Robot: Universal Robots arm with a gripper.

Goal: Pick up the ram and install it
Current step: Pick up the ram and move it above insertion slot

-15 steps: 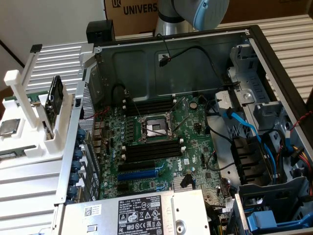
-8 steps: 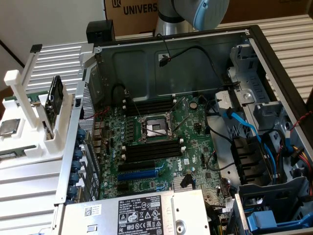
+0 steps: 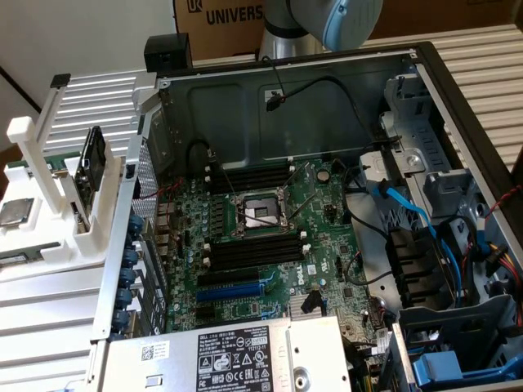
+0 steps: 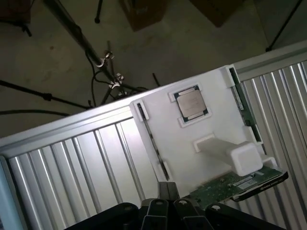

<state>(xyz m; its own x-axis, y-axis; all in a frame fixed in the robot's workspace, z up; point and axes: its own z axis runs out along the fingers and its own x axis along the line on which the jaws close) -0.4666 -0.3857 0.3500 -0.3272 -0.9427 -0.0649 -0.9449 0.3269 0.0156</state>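
Ram (image 4: 241,103) standing on edge in a slot at the white holder's (image 4: 211,129) rim, near the processor chip (image 4: 192,103). Holder at nine o'clock from the computer case (image 3: 425,61), exterior view. Hand (image 4: 168,188) apart from ram, closed together, empty.

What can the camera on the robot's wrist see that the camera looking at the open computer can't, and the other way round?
Only the wrist view shows the grey floor with black tripod legs and cables.

Only the exterior view shows the open computer case, its green motherboard with long empty black memory slots, and blue cables.

Both show the white holder, the square silver processor chip on it, a green circuit card and the ribbed metal table.
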